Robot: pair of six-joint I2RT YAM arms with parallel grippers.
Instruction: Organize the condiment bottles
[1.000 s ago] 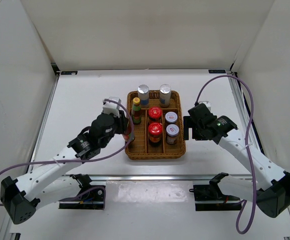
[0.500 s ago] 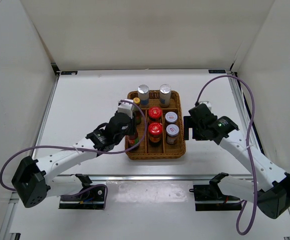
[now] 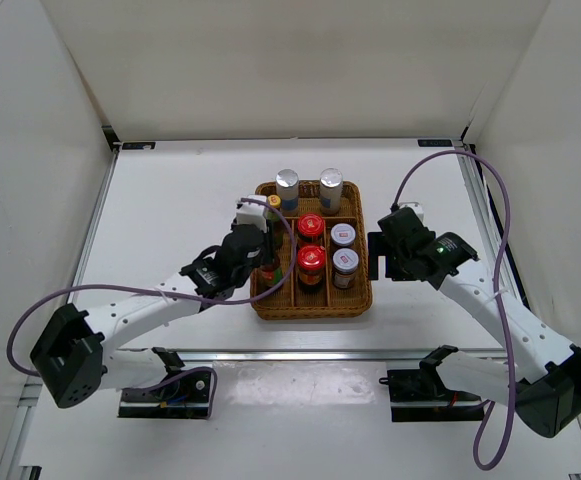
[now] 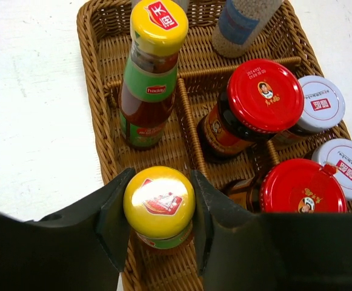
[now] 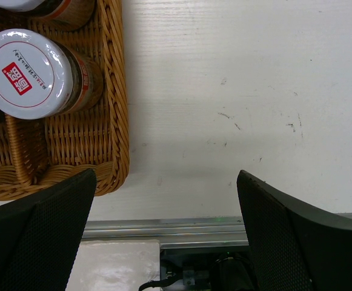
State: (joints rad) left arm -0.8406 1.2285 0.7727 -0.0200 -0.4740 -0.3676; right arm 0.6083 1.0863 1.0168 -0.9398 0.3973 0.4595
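White table [image 4: 36,91], wicker tray [image 4: 98,91]; left fingers [image 4: 116,227] grip yellow-capped bottle [image 4: 159,203]; neighbour [image 4: 148,85] labelled "haday"

Left arm [image 3: 140,310] is reaching from the near-left corner toward desk centre; left gripper [image 4: 159,209] is clamping a bottle [image 4: 159,195] at its cap. Right arm [image 3: 500,310] is hanging bent near the right edge; right gripper [image 5: 163,233] is gaping wide.

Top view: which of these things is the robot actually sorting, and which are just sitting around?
Job: left hand, gripping one yellow-capped sauce bottle; the other yellow-capped sauce bottle; two red-lidded jars; two white-lidded jars; two silver-capped bottles.
Just there: wicker tray, table, open right hand.
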